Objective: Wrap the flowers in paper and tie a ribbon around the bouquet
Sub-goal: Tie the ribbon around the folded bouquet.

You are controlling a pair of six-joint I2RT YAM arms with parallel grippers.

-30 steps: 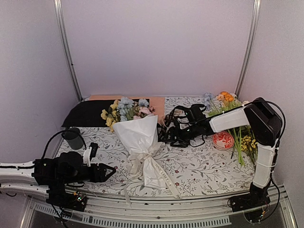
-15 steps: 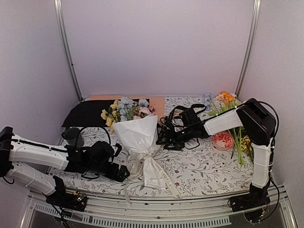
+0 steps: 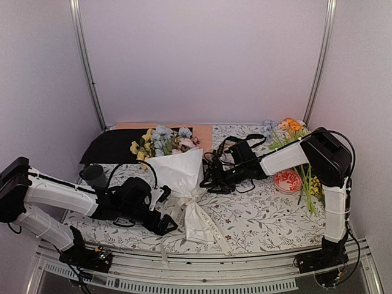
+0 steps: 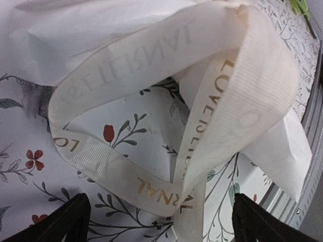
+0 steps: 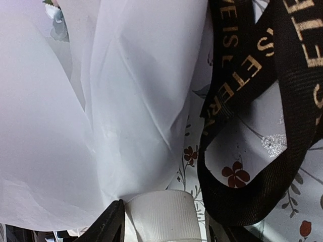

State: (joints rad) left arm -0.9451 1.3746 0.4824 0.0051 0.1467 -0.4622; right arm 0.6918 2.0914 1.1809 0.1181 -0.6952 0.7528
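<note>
The bouquet [image 3: 179, 174] lies in the middle of the table, a white paper [image 5: 126, 101] cone with the blue, pink and yellow flowers [image 3: 160, 141] at its far end. The cream ribbon [image 3: 188, 201] is tied round its waist, with tails trailing toward the front edge. My left gripper [image 3: 166, 225] is open beside the cone's narrow end. In the left wrist view a ribbon [image 4: 151, 186] loop with gold letters lies ahead of the wide-open left gripper [image 4: 160, 227]. My right gripper [image 3: 207, 179] is at the cone's right side. Its fingers [image 5: 113, 224] stand apart around a ribbon [image 5: 161, 214] loop, with a narrow gap showing.
A black ribbon [image 5: 242, 201] lies tangled right of the right gripper, also seen from above as the black ribbon [image 3: 245, 153]. A red-and-white disc [image 3: 286, 180] and orange-yellow sprigs [image 3: 293, 125] sit at the right. Black sheet [image 3: 110, 147] and peach sheet [image 3: 202, 131] lie behind; a dark cup [image 3: 93, 174] stands at the left.
My left arm swung in from the left edge to the ribbon's tails and its jaws opened wide. My right gripper slid left up to the bouquet and its jaws narrowed.
</note>
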